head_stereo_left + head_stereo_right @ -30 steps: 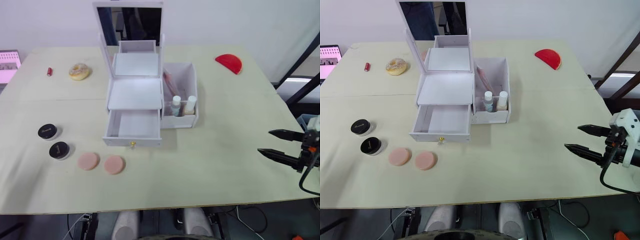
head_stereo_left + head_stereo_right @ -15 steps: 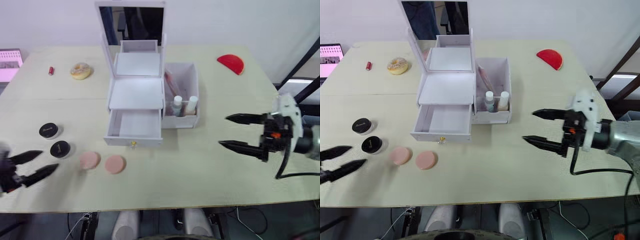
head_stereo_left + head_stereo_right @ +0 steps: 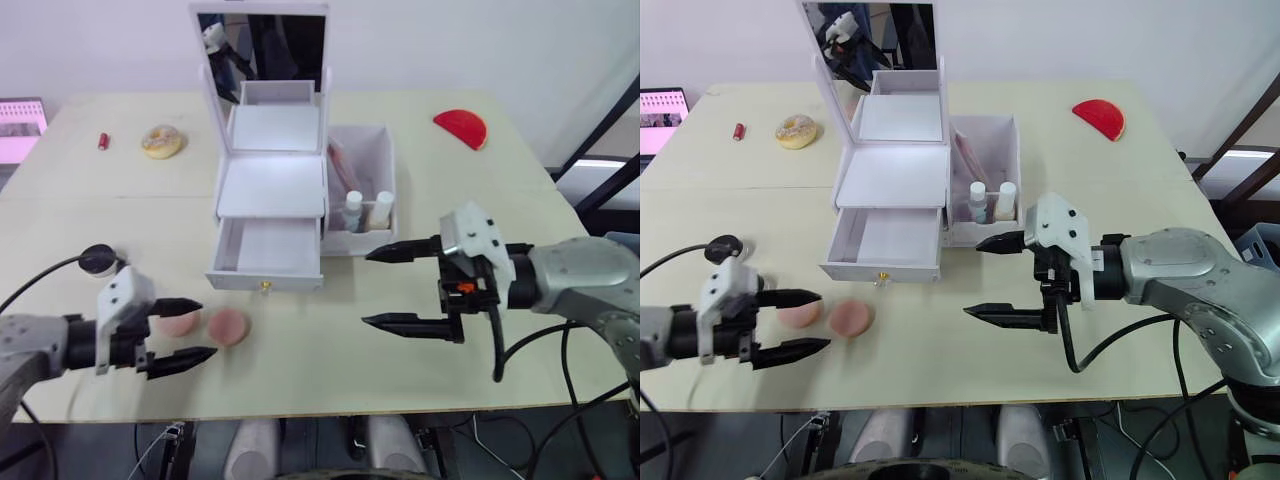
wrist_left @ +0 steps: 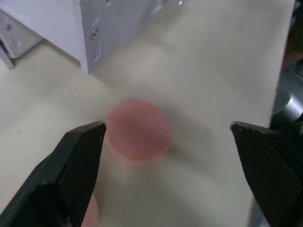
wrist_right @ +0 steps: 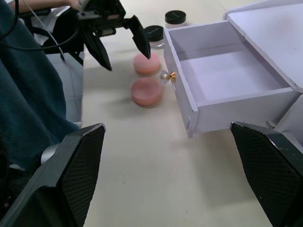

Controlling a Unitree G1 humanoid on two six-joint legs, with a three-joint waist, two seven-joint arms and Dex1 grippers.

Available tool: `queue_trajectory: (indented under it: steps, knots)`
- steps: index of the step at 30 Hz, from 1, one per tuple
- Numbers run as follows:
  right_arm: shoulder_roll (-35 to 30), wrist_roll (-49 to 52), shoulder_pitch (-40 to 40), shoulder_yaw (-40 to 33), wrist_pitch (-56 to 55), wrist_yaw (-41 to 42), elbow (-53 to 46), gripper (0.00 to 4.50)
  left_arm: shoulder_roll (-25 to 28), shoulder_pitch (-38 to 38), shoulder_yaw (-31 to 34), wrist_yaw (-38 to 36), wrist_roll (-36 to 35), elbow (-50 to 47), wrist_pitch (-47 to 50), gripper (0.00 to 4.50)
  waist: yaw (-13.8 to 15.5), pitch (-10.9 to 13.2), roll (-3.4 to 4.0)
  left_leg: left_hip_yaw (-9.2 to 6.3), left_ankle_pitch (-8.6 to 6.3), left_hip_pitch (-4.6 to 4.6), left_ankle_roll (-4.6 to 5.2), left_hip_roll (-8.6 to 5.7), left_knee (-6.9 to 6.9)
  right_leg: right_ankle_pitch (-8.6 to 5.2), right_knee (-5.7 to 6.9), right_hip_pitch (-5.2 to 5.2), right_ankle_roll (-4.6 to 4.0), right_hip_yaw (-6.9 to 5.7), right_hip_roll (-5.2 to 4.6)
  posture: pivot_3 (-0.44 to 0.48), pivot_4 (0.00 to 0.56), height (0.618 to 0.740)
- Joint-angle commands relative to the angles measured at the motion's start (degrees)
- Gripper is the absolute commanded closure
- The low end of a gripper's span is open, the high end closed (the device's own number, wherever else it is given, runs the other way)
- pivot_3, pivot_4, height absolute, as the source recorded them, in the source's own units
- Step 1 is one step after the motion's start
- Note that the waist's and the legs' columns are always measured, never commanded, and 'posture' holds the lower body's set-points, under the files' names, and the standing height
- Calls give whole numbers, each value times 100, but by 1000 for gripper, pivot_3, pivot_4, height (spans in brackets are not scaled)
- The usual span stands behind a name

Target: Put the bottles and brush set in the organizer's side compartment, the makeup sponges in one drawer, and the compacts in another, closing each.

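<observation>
A white plastic makeup organizer (image 3: 272, 190) with a raised mirror lid stands at upper centre of the pale wooden desk (image 3: 480, 200). Its lower drawer (image 3: 267, 257) is pulled out and empty. The open side compartment (image 3: 362, 180) on the right of the organizer already holds two small white-capped bottles (image 3: 365, 210) and a pinkish brush set (image 3: 342, 168) leaning behind them, so that part of the task looks done.

The step in hand appears to be the sponges. Two round pink makeup sponges (image 3: 228, 326) lie side by side on the desk at lower left of the frame, just in front of the open drawer. The left pincer (image 3: 180, 333) is spread wide and empty, with its black fingertips at either side of the nearer-left sponge (image 3: 800, 313), partly hiding it. The two round black compacts lie further left: one (image 3: 97, 258) shows near the left edge, the other is mostly hidden behind the left arm.

The right pincer (image 3: 392, 288) hangs at centre right of the frame, spread wide and holding nothing, near the front of the side compartment.

The next move, as I judge it, is for the left pincer to settle around one sponge, pinch it gently since it is soft, then lift it into the open drawer.
</observation>
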Motion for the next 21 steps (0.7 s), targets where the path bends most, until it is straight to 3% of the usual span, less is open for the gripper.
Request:
queue_trajectory:
  steps: [1, 7, 21]
  knots:
    - [14, -69, 22, -53, -50, -195, -121, 0, 41, -349, -605, -150, 574, 305, -524, 75, -6, 0, 0, 0, 0, 0, 0, 1, -2, 2, 0, -1, -2, 0, 1, 0, 150, 739]
    - [5, -15, 215, -166, -53, -462, -258, 0, -82, -698, -1076, -227, 926, 730, -864, 75, -10, 0, 0, 1, 0, 0, 0, 23, -7, 5, 1, -8, -5, 2, 25, 0, 150, 739]
    - [-33, 11, 315, -233, -88, -614, -241, 0, -529, -533, -1459, -17, 1394, 1076, -1280, 75, -8, -1, 1, 1, 0, 4, 1, 25, -1, 10, 9, -8, -10, 3, 26, 0, 150, 739]
